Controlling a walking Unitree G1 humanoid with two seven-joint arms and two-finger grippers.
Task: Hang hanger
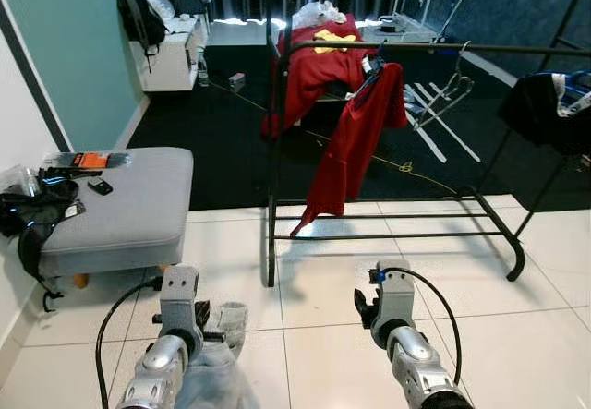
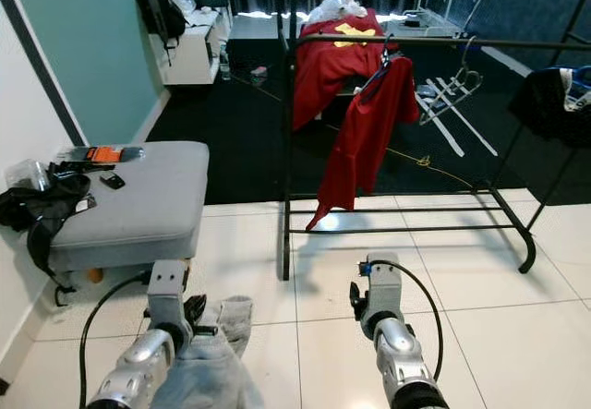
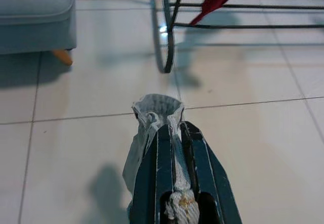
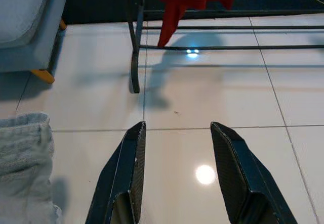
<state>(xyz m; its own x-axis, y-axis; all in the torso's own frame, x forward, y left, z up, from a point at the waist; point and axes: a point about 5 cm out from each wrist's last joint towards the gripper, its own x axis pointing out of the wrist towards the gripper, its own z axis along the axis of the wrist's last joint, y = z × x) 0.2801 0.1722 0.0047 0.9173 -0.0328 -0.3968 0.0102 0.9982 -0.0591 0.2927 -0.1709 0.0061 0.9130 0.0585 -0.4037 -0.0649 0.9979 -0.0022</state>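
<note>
I'm seeing open tile floor (image 1: 462, 289) between me and the black rack (image 1: 397, 49). My left gripper (image 3: 172, 148) is clenching pale grey cloth (image 3: 152, 118); right gripper (image 4: 177, 148) jaws released. 1 grey hanger (image 1: 452, 90) is hanging on the rack's rail beside a red garment (image 1: 355, 141).

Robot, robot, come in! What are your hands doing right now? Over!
Left gripper shut on grey cloth. Right gripper open, holding nothing. Red garment hangs on rack ahead.
</note>
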